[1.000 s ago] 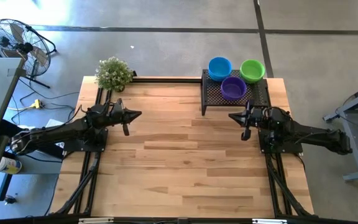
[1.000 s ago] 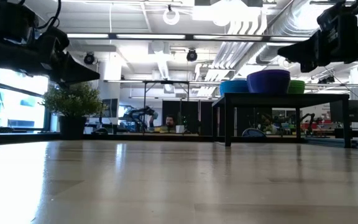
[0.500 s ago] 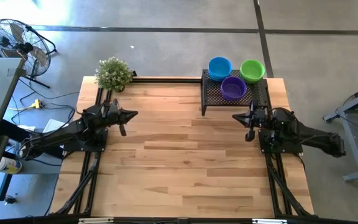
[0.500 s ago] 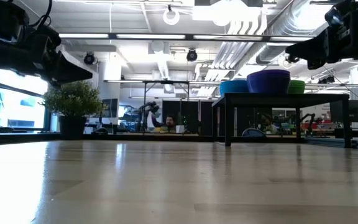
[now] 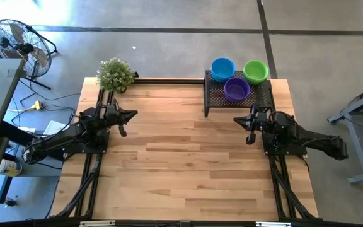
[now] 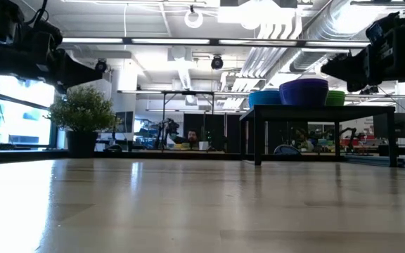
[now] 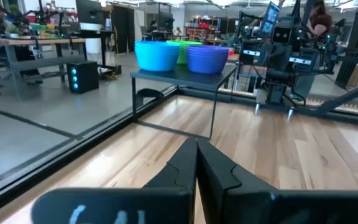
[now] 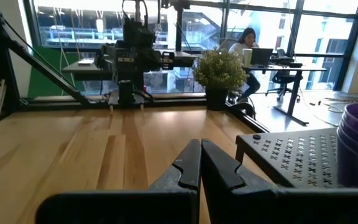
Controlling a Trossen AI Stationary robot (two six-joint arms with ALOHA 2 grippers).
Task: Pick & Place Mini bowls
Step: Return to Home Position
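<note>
While both arms are held well above the worktop (image 5: 188,164), the left end effector (image 5: 133,114) and the right end effector (image 5: 236,118) are each clenched empty, fingers pressed together. Just beyond the right end effector, a black mesh stand (image 5: 260,98) carries glossy round mini bowls nested by colour: blue stack (image 5: 222,68), lime green stack (image 5: 256,70), and purple stack (image 5: 236,89) nearest it.

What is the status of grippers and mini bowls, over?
Left gripper shut, empty. Right gripper shut, empty, near the stand. Mini bowls stacked on the stand. No obstruction seen.
</note>
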